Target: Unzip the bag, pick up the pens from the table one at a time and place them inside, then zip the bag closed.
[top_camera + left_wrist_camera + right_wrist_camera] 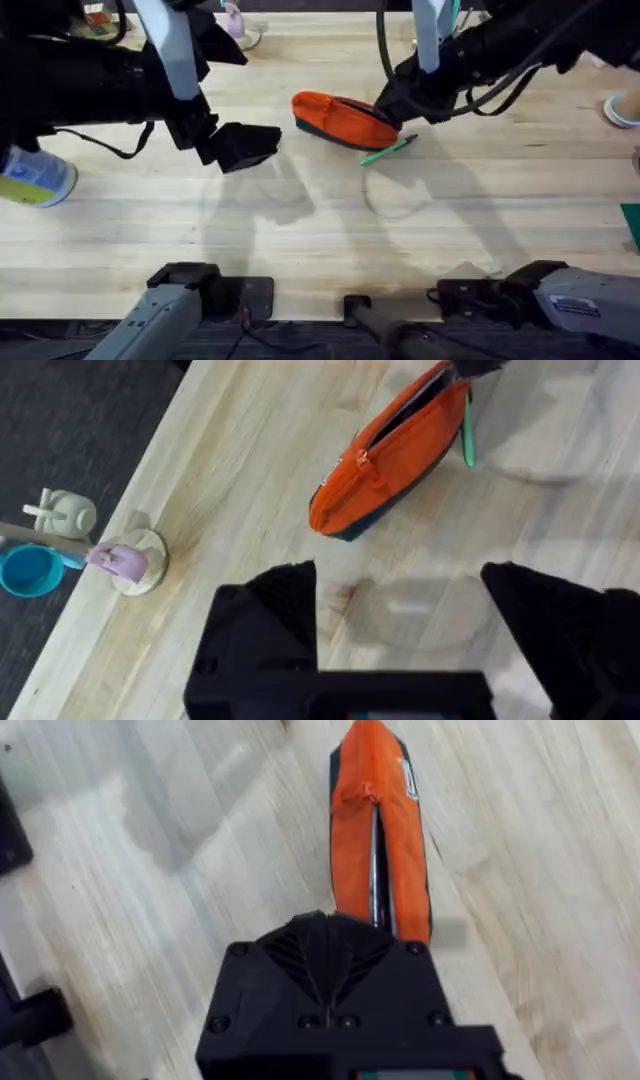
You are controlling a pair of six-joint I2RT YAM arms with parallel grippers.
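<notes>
The orange bag (pixel 340 118) lies on the table (pixel 330 230) at the far middle, its navy band toward the front. My right gripper (pixel 395 105) is shut above the bag's right end. In the right wrist view the shut fingertips (pixel 325 940) cover that end of the bag (pixel 380 850), and a dark zipper slit (pixel 375 870) runs away from them. One mint-green pen (pixel 390 150) lies on the wood just in front of that end. My left gripper (pixel 245 145) hovers left of the bag, open and holding nothing. Its view shows the bag (pixel 390 460) and pen (pixel 467 435).
A bottle with a yellow and blue label (pixel 35 178) lies at the left edge. Small pink and blue items (pixel 125 560) sit at the table's far left edge. A blue-rimmed cup (pixel 622 108) stands at the right edge.
</notes>
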